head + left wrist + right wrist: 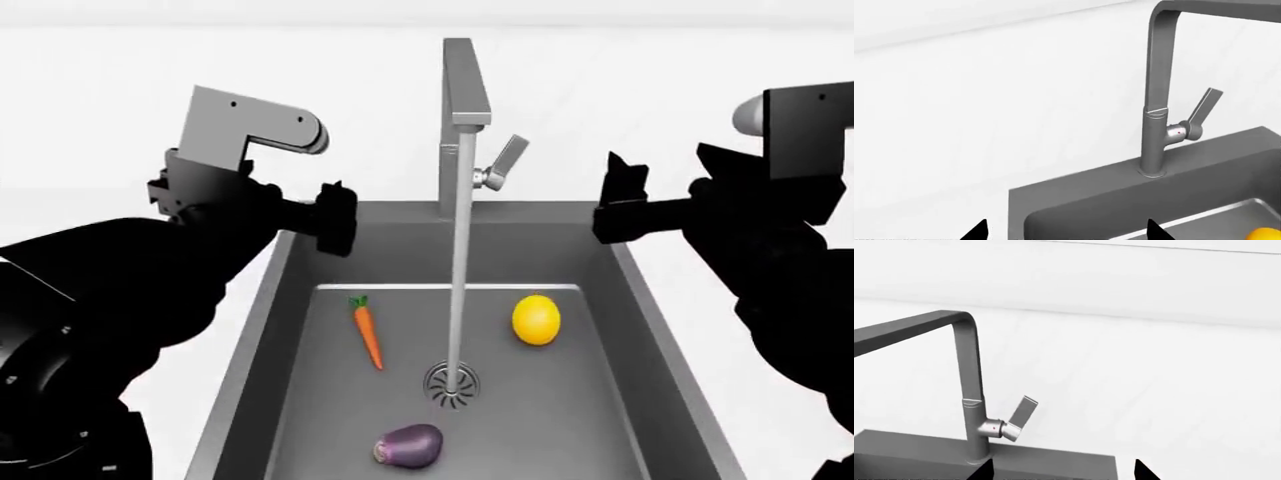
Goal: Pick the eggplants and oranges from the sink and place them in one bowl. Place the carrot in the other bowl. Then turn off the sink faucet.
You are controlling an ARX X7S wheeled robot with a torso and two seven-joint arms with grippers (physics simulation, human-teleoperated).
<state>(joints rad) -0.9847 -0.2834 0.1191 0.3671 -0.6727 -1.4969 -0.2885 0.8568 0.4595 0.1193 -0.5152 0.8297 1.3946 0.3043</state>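
Observation:
The dark grey sink [294,290] holds a slim orange carrot [367,332] with a green top, a yellow-orange orange [535,319] and a dark purple eggplant [410,446] near the front. The round drain [451,383] takes a stream of water from the tall grey faucet [458,120], whose lever handle [509,160] is angled up. My left gripper [334,218] is open and empty above the sink's back left corner. My right gripper [622,200] is open and empty above the back right corner. Neither bowl is in view. The faucet also shows in the left wrist view [1157,125] and the right wrist view [974,405].
White counter [747,400] runs on both sides of the sink and a white wall [334,70] stands behind the faucet. The orange's edge [1262,234] shows in the left wrist view inside the basin.

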